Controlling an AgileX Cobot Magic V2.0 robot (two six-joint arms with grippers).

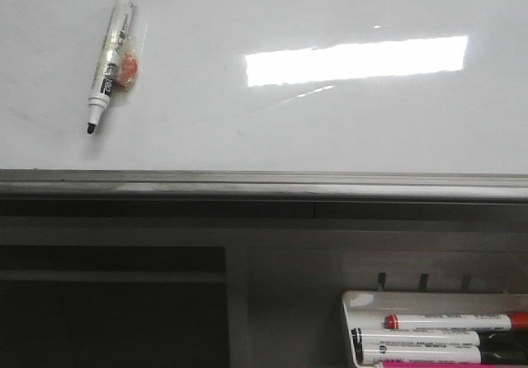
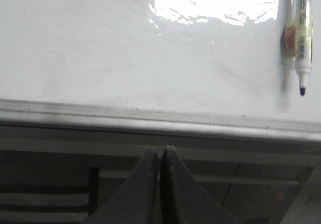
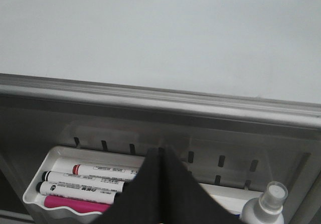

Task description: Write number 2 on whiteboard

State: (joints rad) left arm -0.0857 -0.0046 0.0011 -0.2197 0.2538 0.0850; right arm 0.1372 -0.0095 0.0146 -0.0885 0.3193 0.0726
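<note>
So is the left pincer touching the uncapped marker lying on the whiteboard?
Apart. In the left wrist view the left pincer sits shut below the whiteboard frame, while the marker lies well away on the board's surface.

Nothing can be read. The marker (image 1: 111,53) lying on the whiteboard (image 1: 330,129) and the markers (image 3: 85,181) in the tray (image 3: 37,191) carry printed labels, all too small to make out.

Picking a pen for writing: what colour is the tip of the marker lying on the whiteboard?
Black, clearest in the front view: marker on whiteboard.
</note>
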